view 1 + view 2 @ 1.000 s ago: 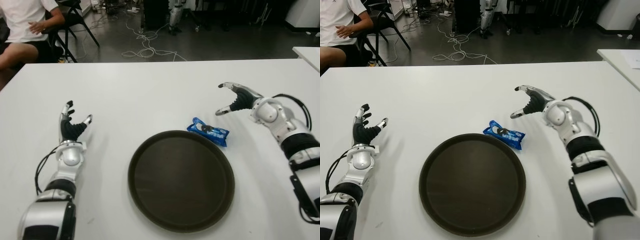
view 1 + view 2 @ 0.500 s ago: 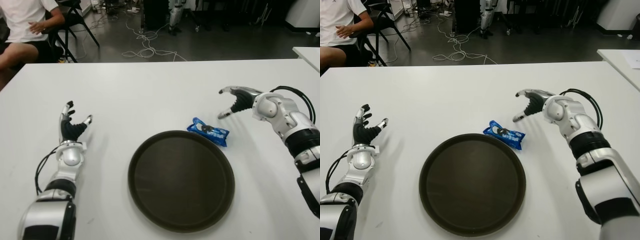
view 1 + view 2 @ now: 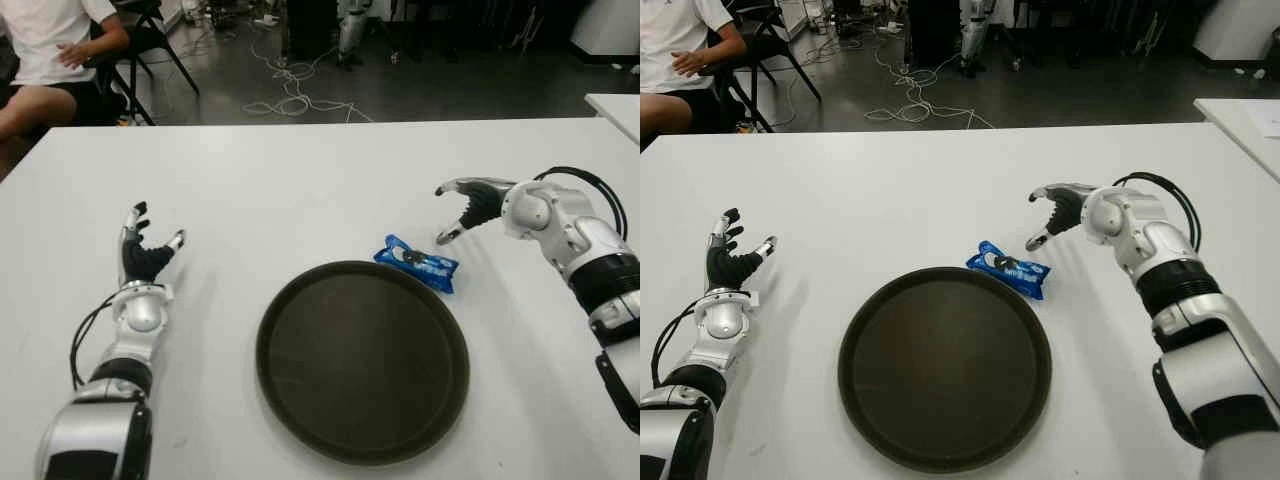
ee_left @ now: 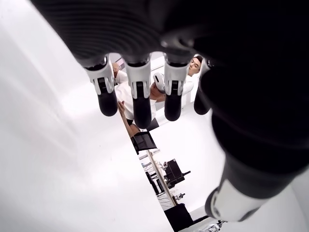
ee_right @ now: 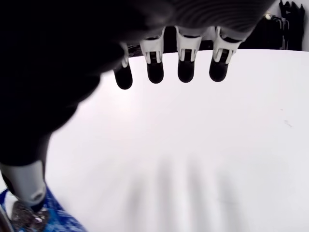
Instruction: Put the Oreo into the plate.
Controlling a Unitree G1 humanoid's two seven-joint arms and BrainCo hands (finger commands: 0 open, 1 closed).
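**Right hand poised over the Oreo packet, plate bare**

Much of both wrist views was blocked by the dark bulk of each palm, so only fingertips and parts of the table and room showed past them. In the right wrist view only a corner of the blue Oreo packet [image 5: 53,220] appeared at the frame's edge, just beside the thumb tip; whether the two touched could not be judged from there, though the eye views suggested a small gap.

The Oreo packet [image 3: 417,263] was a crinkled, glossy blue wrapper with a dark biscuit printed on it, lying flat on the white table [image 3: 300,180] with one edge at or just over the far right rim of the plate [image 3: 300,400]. The plate was round, dark brown, matte and shallow, with a raised lip.

The right hand [image 3: 468,203] was just beyond the packet to its right, palm turned down and toward it, fingers [image 5: 186,67] spread and gently curved, holding nothing. The left hand [image 3: 146,258] showed well to the left of the plate, palm up-tilted, fingers extended and apart, also holding nothing.

A person in a white shirt [image 3: 45,50] sat beyond the table's far left corner, cut off by the frame.
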